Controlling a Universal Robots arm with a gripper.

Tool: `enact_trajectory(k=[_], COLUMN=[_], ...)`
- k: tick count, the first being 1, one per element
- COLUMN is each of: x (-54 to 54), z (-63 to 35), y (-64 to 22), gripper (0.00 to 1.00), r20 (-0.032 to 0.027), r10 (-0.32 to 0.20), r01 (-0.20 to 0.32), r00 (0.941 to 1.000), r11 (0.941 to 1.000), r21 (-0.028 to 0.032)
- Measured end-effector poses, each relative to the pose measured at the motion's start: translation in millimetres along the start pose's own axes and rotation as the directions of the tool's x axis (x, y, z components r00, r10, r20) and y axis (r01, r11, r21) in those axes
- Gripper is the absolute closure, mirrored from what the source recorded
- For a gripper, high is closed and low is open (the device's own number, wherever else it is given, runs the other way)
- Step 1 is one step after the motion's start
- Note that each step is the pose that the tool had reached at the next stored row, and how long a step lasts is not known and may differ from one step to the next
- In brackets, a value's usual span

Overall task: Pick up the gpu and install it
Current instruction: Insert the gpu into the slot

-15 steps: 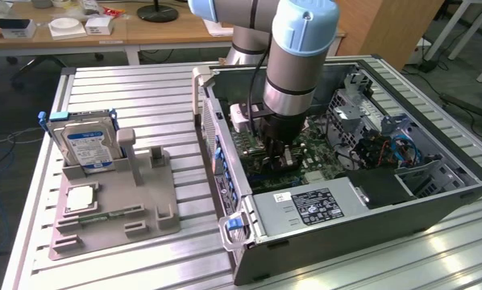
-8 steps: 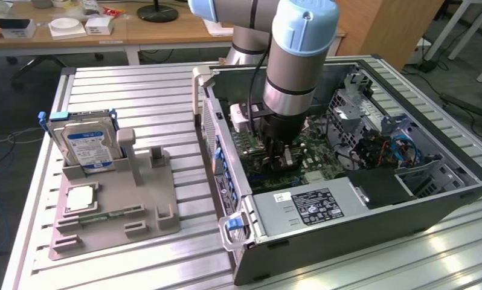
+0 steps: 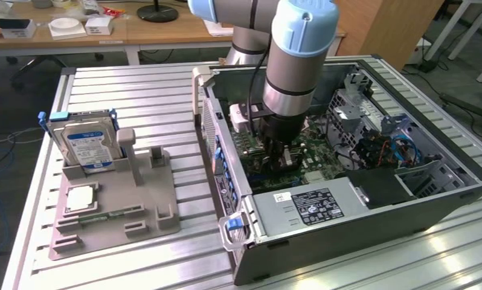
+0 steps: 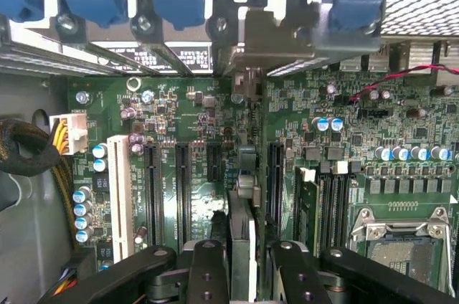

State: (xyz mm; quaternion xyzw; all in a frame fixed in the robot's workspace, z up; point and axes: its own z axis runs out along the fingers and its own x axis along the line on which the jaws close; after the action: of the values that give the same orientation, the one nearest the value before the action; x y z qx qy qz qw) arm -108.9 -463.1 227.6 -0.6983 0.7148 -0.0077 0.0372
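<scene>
Green motherboard (image 4: 215, 175) fills the floor of the open computer case (image 3: 434, 187), and the arm has its tool (image 4: 240, 268) lowered deep inside, right over that board. In the wrist view the gpu (image 4: 242, 239) stands on edge between the 2 black fingers (image 4: 206, 275), a thin dark card seen edge-on, and the tool is part open around it. The card's lower edge lines up with one of the long black expansion slots (image 4: 183, 189) near the middle of the motherboard, beside the white slot (image 4: 120, 196); whether it is already seated I cannot tell. So the pickup is done and the card is carried to the motherboard; as I judge it, what remains is at most full seating. Outside the case, on the slatted tabletop (image 3: 144, 90), the grey parts fixture (image 3: 116, 211) holds the hard drive (image 3: 86, 145) and the CPU chip (image 3: 80, 198).
</scene>
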Motion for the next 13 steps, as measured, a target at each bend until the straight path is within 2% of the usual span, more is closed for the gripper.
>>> enact_trajectory(k=[1, 2, 7, 13], x=[0.0, 0.1, -0.1, -0.8], z=[-0.2, -0.4, -5.3, -22.1], y=[-0.1, -0.2, -0.5, -1.6], gripper=[0.72, 0.66, 0.66, 0.66], r20=[-0.0003, -0.0003, -0.0005, -0.0004], r10=[0.000, 0.000, -0.001, -0.001], r01=[0.000, 0.000, 0.001, 0.001], r00=[1.0000, 1.0000, 1.0000, 1.0000], r11=[1.0000, 1.0000, 1.0000, 1.0000], r21=[0.0000, 0.0000, 0.0011, 0.0051])
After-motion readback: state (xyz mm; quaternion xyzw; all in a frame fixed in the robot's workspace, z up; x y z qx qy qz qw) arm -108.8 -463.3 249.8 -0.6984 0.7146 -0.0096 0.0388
